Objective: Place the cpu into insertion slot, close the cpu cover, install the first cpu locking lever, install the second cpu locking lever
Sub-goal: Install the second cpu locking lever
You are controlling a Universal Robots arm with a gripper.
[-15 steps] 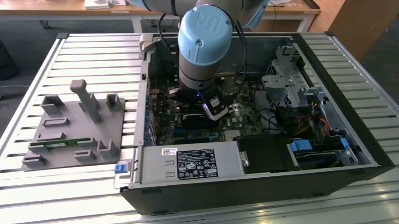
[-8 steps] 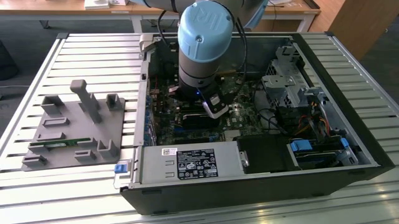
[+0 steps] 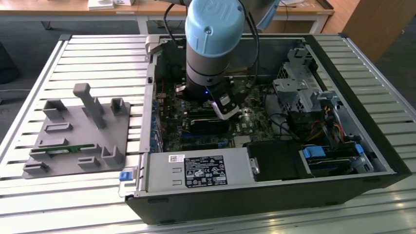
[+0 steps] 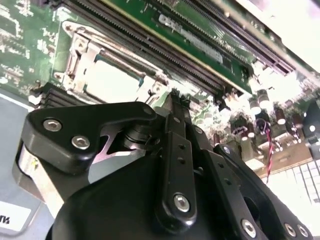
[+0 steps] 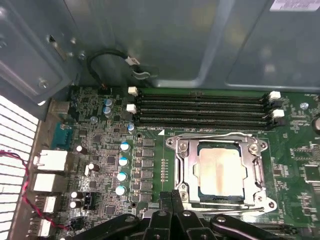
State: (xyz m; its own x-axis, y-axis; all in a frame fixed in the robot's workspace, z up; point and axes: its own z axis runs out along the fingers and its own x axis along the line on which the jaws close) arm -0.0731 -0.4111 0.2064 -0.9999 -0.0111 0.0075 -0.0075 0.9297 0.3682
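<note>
Inside the open computer case (image 3: 364,146), which lies on the slatted counter (image 3: 97,53), one arm (image 3: 211,44) reaches down over the green motherboard (image 5: 100,165). One cpu (image 5: 220,171), pale and silvery-beige, sits in the insertion slot (image 5: 186,165); it also shows in the second wrist view (image 4: 112,80). The cpu cover (image 5: 220,141) lies flat around the chip as a silver frame, the chip top showing through its square window. A thin lever wire runs along the socket's edge, but whether it is latched I cannot tell.

The gripper (image 5: 171,196) hangs just beside the socket's near edge, and its two fingers (image 5: 166,200) are pressed together with nothing between them; the second wrist view shows the same closed tips (image 4: 175,97) next to the socket.

Four long black memory slots (image 5: 200,110) run side by side beyond the socket, and four blue-topped capacitors (image 5: 123,161) stand in a column near it. On the exterior view's left, one grey fixture plate (image 3: 81,134) rests on the counter, close beside the case.
</note>
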